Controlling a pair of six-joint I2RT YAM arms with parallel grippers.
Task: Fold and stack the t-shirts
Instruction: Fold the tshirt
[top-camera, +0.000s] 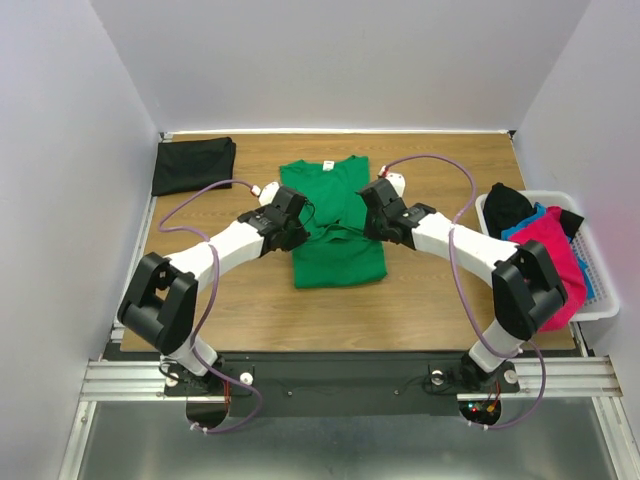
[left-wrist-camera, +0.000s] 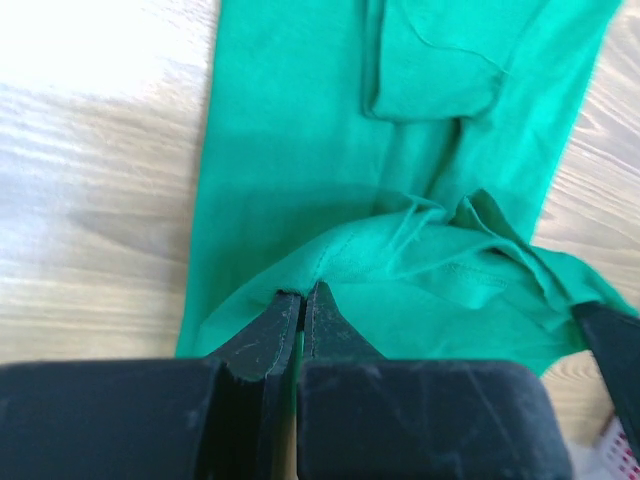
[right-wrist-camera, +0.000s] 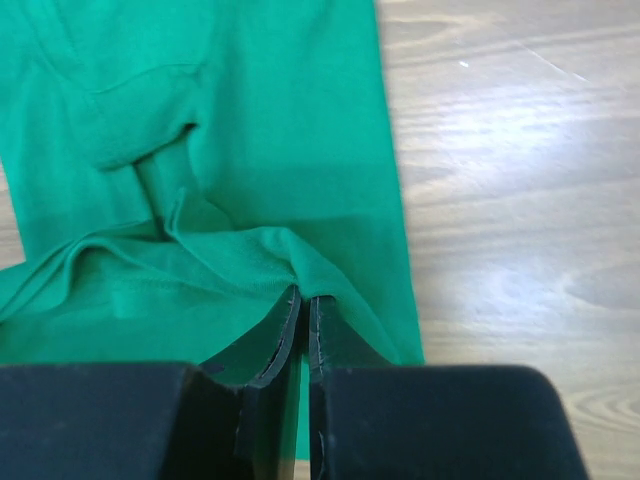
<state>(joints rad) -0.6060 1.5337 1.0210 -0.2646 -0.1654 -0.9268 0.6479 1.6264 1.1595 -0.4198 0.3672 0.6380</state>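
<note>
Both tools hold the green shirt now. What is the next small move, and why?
Probably carry both tools a little farther toward the far end of the green shirt, side by side. The left tool and the right tool are each shut on its lifted edge, only about halfway along, so the fold is not yet laid flat.

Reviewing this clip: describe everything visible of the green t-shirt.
The green t-shirt is plain, bright, soft cloth, lying centred on the table with its neck toward the far edge and its sides folded in, making a narrow rectangle. The left gripper and right gripper are each shut on a side edge about halfway down, lifting a wrinkled ridge across its middle; the rest lies flat.
</note>
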